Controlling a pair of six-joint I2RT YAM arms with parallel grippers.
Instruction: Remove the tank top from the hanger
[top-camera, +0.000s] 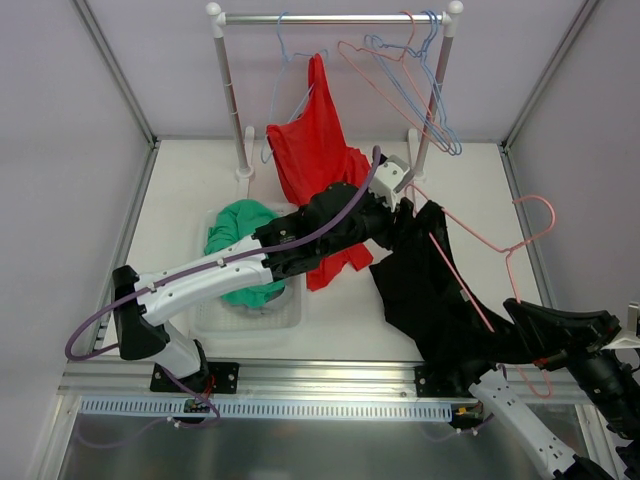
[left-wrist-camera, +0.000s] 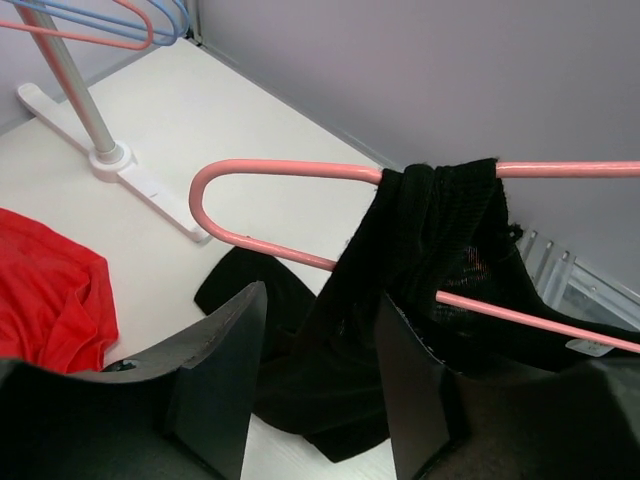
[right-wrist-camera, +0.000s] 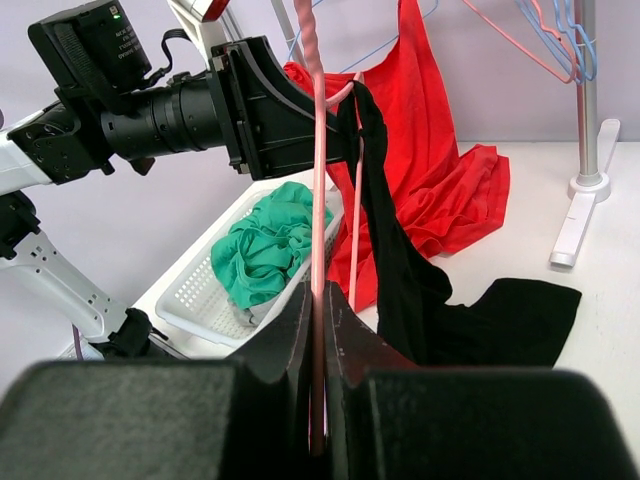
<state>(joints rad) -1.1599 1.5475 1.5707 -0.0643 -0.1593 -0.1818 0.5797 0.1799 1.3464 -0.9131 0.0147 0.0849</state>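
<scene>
The black tank top hangs by a strap on a pink hanger, with its lower part lying on the white table. My right gripper is shut on the pink hanger's wire and holds it tilted up at the front right. My left gripper is open at the top of the tank top, near where the strap crosses the hanger. Black cloth lies between and beyond its jaws. In the top view the left gripper is at the garment's upper end.
A red tank top hangs on a blue hanger from the rack at the back, with its hem on the table. Several spare hangers hang at the rack's right. A white basket holds green cloth at the left.
</scene>
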